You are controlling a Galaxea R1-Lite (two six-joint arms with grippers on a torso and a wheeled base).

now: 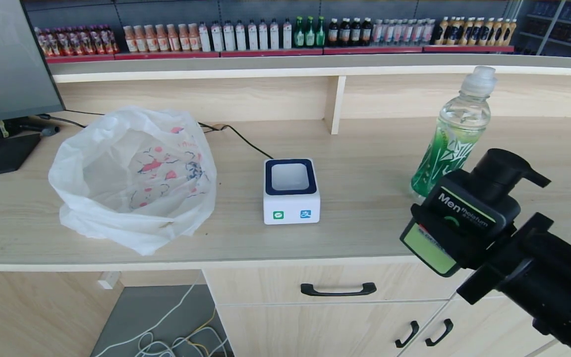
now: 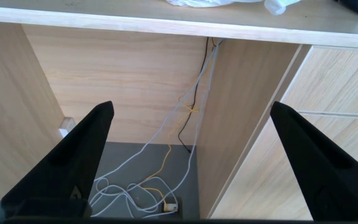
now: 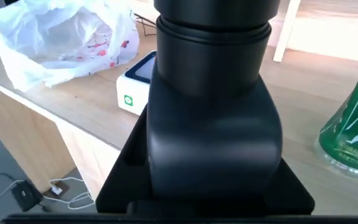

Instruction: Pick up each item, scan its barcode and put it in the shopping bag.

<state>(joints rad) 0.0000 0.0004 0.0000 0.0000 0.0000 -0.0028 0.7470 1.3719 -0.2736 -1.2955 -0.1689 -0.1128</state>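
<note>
My right gripper [image 1: 493, 258] is shut on a black pump bottle [image 1: 464, 213] with a green label, held tilted over the counter's front right edge. The same black pump bottle [image 3: 210, 112] stands large in the right wrist view, between the right gripper's dark fingers [image 3: 123, 186]. A white barcode scanner [image 1: 291, 191] with a dark-rimmed window sits mid-counter, left of the held bottle. The white shopping bag [image 1: 134, 176] lies open at the left. A green drink bottle [image 1: 451, 139] stands upright just behind the held bottle. My left gripper [image 2: 191, 109] is open below the counter with nothing between its fingers.
A monitor [image 1: 8, 74] stands at the far left of the counter [image 1: 365, 233]. A wooden divider [image 1: 335, 104] rises at the back. Drawers with black handles [image 1: 337, 289] lie under the counter's front. Loose cables [image 2: 148, 186] trail on the floor in the open bay.
</note>
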